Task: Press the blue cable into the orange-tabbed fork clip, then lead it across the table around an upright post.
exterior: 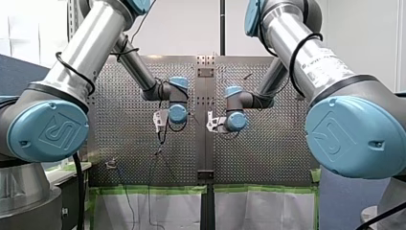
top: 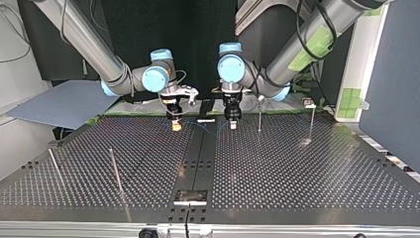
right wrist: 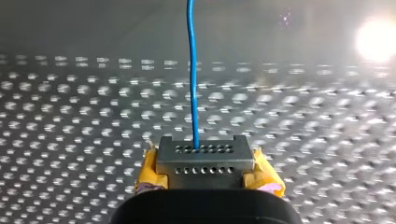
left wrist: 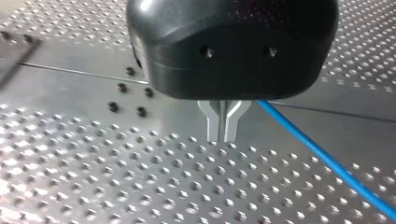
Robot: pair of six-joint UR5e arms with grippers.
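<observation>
Surface (left wrist: 93, 186): perforated metal, brushed sheen; blue cable (left wrist: 327, 157): smooth glossy plastic jacket; left claw (left wrist: 223, 139): bare matt metal fingers (left wrist: 214, 128), smooth black plastic housing (left wrist: 233, 46); right claw (right wrist: 205, 161): yellow rubbery pads (right wrist: 148, 171).

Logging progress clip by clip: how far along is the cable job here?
Done: my right end effector holds the blue cable, which runs ahead of it over the table. In hand: my left end effector, shut, sits low with the cable passing beside it. Left: I can't make out the fork clip, and the cable rounds no upright post.
</observation>
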